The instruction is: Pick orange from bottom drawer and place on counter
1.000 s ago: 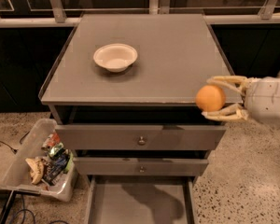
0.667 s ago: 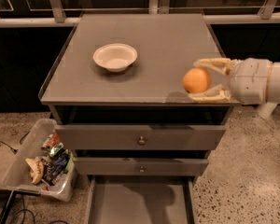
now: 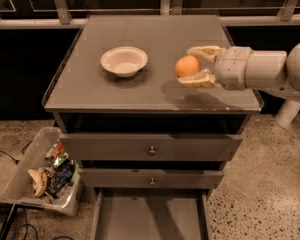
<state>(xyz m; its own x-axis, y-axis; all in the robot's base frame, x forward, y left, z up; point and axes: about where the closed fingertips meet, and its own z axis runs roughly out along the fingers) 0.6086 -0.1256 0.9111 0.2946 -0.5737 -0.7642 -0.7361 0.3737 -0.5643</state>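
orange [image 3: 187, 66]: held over the table [image 3: 140, 91], right side;
gripper [image 3: 189, 67]: clenched on the orange;
white bowl [image 3: 124, 61]: on table, well apart, left

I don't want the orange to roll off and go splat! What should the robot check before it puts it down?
1. The orange is held between the fingers of the gripper: ok.
2. The gripper is over the right part of the counter, inside its edges: ok.
3. The counter under the orange is bare, with only a shadow there: ok.
4. The white bowl sits well off to the left, out of the way: ok.
5. The orange is low enough to let go of gently: not yet.
6. The orange is out of the bottom drawer: ok.
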